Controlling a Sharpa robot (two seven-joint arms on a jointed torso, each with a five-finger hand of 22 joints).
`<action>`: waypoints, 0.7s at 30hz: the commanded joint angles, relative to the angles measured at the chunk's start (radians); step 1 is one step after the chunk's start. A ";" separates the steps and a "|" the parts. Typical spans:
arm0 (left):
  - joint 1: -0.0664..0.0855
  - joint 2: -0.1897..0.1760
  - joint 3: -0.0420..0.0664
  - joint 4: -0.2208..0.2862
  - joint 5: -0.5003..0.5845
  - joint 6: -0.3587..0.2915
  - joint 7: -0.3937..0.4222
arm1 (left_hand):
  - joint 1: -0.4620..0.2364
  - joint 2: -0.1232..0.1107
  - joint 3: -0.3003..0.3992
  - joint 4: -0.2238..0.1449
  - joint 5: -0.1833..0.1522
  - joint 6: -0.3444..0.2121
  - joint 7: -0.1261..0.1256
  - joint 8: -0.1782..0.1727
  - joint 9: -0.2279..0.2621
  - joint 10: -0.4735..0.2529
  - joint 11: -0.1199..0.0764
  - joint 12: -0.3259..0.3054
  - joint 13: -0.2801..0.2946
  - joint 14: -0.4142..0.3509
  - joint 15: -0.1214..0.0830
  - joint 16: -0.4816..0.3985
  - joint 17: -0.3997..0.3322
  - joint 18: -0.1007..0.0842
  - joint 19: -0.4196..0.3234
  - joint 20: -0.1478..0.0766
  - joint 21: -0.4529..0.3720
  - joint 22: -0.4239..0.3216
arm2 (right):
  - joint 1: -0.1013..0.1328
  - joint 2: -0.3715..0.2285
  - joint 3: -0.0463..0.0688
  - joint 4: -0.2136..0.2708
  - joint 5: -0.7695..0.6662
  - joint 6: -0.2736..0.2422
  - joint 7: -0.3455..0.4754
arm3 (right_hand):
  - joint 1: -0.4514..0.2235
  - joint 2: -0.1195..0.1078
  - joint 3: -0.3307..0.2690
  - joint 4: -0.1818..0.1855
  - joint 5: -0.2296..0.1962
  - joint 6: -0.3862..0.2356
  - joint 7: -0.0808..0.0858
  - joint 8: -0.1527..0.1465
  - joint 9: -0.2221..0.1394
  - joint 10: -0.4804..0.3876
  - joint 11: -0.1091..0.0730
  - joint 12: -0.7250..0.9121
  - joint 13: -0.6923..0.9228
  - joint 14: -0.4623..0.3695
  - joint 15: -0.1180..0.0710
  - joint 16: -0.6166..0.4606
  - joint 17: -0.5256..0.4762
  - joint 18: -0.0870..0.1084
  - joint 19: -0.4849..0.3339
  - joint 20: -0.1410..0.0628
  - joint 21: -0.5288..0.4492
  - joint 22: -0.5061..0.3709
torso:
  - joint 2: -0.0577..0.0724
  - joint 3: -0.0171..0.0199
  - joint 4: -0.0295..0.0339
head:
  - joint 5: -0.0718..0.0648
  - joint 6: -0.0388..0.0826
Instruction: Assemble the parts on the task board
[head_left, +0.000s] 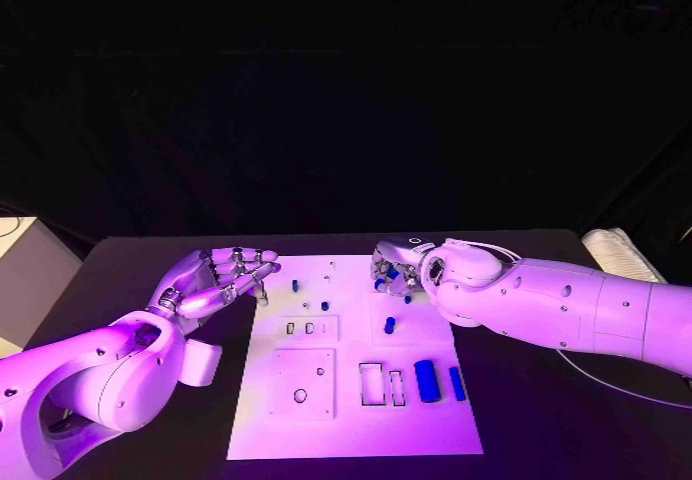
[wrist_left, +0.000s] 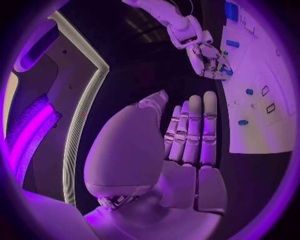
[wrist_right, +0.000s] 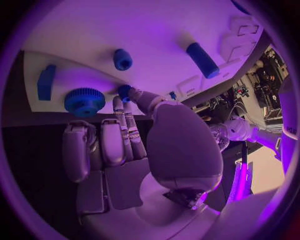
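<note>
Task board (head_left: 353, 420), a white plate, lies mid-table with blue parts on it. Right hand (head_left: 394, 268) reaches over the far edge, fingertips (wrist_right: 133, 93) touching a small blue peg (wrist_right: 124, 90) beside a blue gear (wrist_right: 84, 102); whether the peg is grasped cannot be told. Left hand (head_left: 224, 278) hovers at the board's left edge, fingers loose, holding nothing. Judged step: picking up the peg; the next move calls for a firm pinch.

The left hand (wrist_left: 181, 150) is raised off the white board (wrist_left: 259, 107), beside its edge, with fingers (wrist_left: 190, 130) straight, close together and holding nothing. Several small blue parts (wrist_left: 249, 91) sit on the board. At the far end of the board, the right hand (wrist_left: 209, 60) reaches down with its fingertips around a blue part (wrist_left: 227, 72).
</note>
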 joint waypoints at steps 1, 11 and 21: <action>0.002 0.000 0.001 0.001 0.000 0.017 0.002 | -0.005 -0.007 0.005 -0.002 -0.005 -0.002 0.002 0.003 0.002 -0.007 0.002 -0.001 0.001 -0.007 -0.002 0.007 0.002 0.013 -0.010 0.000 0.004 0.001 | -0.002 0.002 -0.001 -0.004 -0.016 0.025 -0.011 | 0.007 0.009 0.014 -0.004 -0.003 0.007 -0.002 0.005 0.004 0.009 0.000 -0.003 0.000 0.034 -0.007 0.006 0.001 -0.011 0.009 -0.005 0.006 0.038 | 0.002 -0.0008 0.0019 | -0.001 0.001; 0.002 -0.001 0.001 0.000 0.004 0.018 0.001 | -0.005 -0.005 0.007 -0.002 -0.005 -0.003 0.003 0.003 0.002 -0.009 0.002 -0.002 0.001 -0.008 -0.002 0.008 0.001 0.013 -0.012 0.000 0.006 0.003 | -0.002 0.006 -0.001 -0.001 -0.034 -0.025 -0.023 | 0.026 0.022 0.050 -0.028 -0.005 0.023 -0.004 0.021 0.021 0.037 -0.007 0.000 0.003 0.033 -0.013 0.014 0.001 -0.016 0.020 -0.009 0.024 0.064 | 0.004 -0.0020 0.0032 | -0.001 0.002; 0.002 -0.001 0.001 -0.004 0.009 0.018 0.001 | -0.004 -0.004 0.009 -0.003 -0.005 -0.004 0.003 0.002 0.002 -0.010 0.003 -0.002 0.001 -0.008 -0.002 0.010 0.001 0.013 -0.013 0.000 0.008 0.004 | 0.002 0.005 0.007 0.034 -0.051 -0.150 -0.041 | 0.030 0.022 0.063 -0.041 -0.002 0.033 -0.004 0.031 0.031 0.055 -0.010 0.001 0.006 0.033 -0.016 0.018 0.001 -0.022 0.031 -0.012 0.041 0.090 | 0.004 -0.0048 0.0050 | 0.000 0.007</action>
